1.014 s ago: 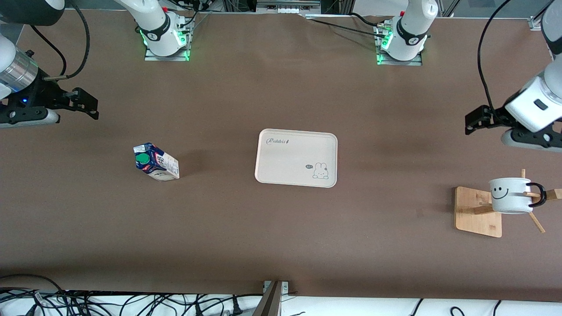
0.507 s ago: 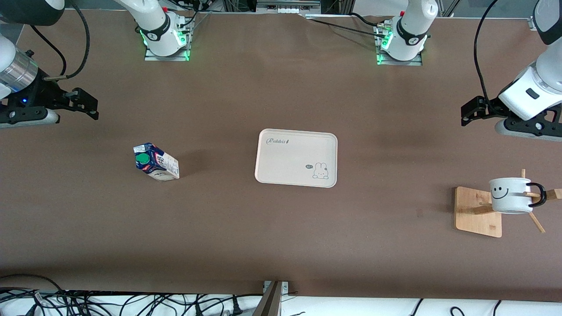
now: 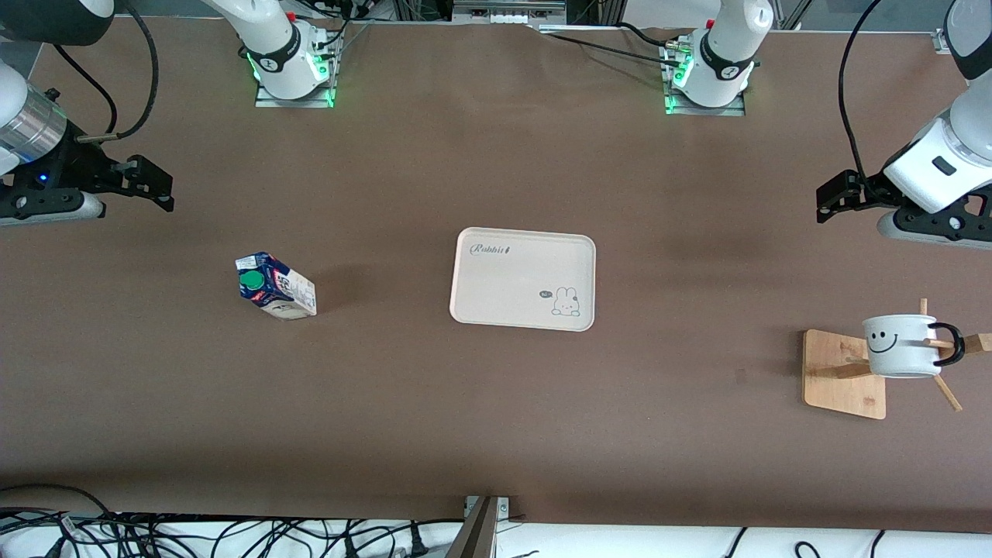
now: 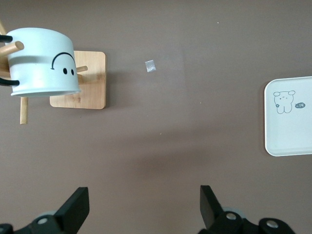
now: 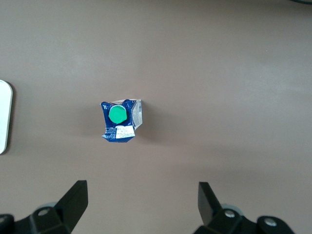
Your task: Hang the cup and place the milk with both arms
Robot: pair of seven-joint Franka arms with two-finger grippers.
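Cup (image 3: 899,346) already hangs by its handle on a peg of the wooden rack (image 3: 843,374) at the left arm's end of the table, so the hanging half looks done. Left gripper (image 3: 837,203) is up over bare table by the rack, jaws wide apart and holding nothing; judged to be backing off after release. Compared with 1 second ago it has moved a little higher in the front view and away from the rack.

Milk (image 3: 275,286) stands on the table toward the right arm's end, well apart from the tray (image 3: 523,278) at centre, its likely destination. Right gripper (image 3: 147,186) waits, jaws fully spread and empty, unchanged.
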